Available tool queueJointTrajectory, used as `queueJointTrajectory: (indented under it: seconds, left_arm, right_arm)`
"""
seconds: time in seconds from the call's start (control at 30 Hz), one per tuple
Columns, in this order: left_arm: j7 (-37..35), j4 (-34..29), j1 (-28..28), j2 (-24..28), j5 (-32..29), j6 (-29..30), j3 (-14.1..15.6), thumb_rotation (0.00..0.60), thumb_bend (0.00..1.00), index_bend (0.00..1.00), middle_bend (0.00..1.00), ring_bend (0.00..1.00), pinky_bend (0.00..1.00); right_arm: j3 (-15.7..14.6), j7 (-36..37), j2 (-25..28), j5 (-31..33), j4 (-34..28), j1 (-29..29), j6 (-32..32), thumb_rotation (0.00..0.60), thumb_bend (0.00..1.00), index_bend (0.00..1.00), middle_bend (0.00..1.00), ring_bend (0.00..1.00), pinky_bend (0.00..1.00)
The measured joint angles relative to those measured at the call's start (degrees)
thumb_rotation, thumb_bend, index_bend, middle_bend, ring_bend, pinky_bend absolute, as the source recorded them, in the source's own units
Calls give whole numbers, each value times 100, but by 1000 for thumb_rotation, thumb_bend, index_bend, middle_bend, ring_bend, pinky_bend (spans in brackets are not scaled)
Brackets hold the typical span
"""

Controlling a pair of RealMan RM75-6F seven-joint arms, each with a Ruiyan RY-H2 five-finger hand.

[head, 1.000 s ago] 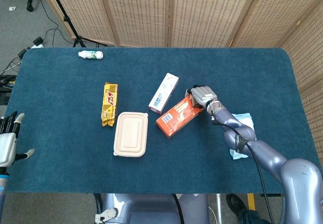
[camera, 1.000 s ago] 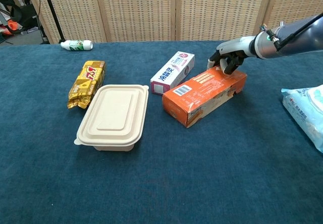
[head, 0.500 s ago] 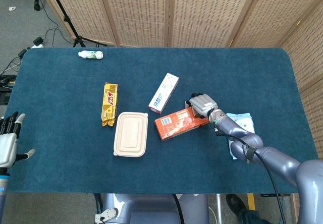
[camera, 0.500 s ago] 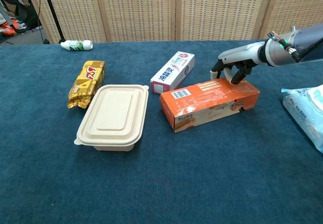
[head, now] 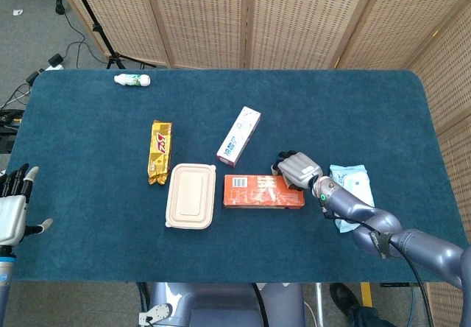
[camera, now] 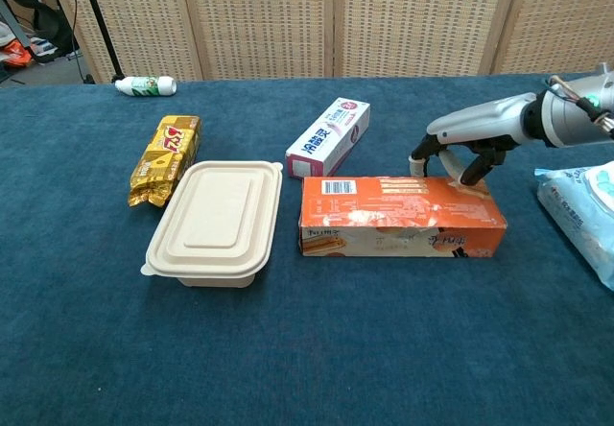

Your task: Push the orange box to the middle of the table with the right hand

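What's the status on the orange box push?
Right hand fingers on orange box far edge. Left hand open, idle. Beige container close beside box.

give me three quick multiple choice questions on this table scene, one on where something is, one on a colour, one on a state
1. What lies directly left of the orange box in the chest view?
A. the beige lidded container
B. the small bottle
C. the blue wipes pack

2. What colour is the snack bag left of the container?
A. green
B. yellow
C. white

3. What is the right robot hand doing?
A. lifting the box clear of the table
B. resting far from the box
C. touching the box's far right end

Answers:
1 A, the container sits next to the box's left end.
2 B, its wrapper is yellow.
3 C, its fingers meet the box's back edge while the box lies on the table.
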Motion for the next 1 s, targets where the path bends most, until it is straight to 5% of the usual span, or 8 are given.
queueJointTrajectory:
  seconds: [0.4, 0.67, 0.73, 0.8, 0.83, 0.9, 1.0]
  left_arm:
    - [-53, -19, 16, 28, 62, 25, 18, 600, 0, 0, 0, 0, 0]
    - [-114, -48, 31, 65, 133, 31, 51, 600, 0, 0, 0, 0, 0]
    - [-155, -52, 36, 86, 148, 24, 58, 600, 0, 0, 0, 0, 0]
    - [-219, -51, 44, 111, 170, 27, 62, 600, 0, 0, 0, 0, 0]
    - [-251, -48, 49, 123, 183, 28, 65, 600, 0, 0, 0, 0, 0]
    - [-325, -43, 58, 149, 213, 29, 72, 600, 0, 0, 0, 0, 0]
    - [-407, -34, 69, 187, 274, 25, 92, 600, 0, 0, 0, 0, 0]
  right_arm:
    - [-434, 341, 494, -689, -732, -196, 481, 600, 1000, 357, 288, 109, 135]
    - [-296, 498, 648, -869, -809, -390, 1472, 600, 1000, 340, 236, 106, 135]
    - [-225, 555, 760, -920, -852, -507, 1901, 600, 825, 275, 198, 87, 135]
    - [-165, 608, 866, -960, -892, -646, 2324, 600, 307, 142, 123, 37, 131]
    - [-130, 641, 931, -985, -915, -762, 2634, 600, 162, 101, 94, 23, 125]
    - [-88, 679, 1022, -1021, -940, -967, 3134, 600, 24, 41, 41, 2, 101]
    - [-65, 704, 1169, -1077, -970, -1405, 3994, 600, 0, 7, 0, 0, 38]
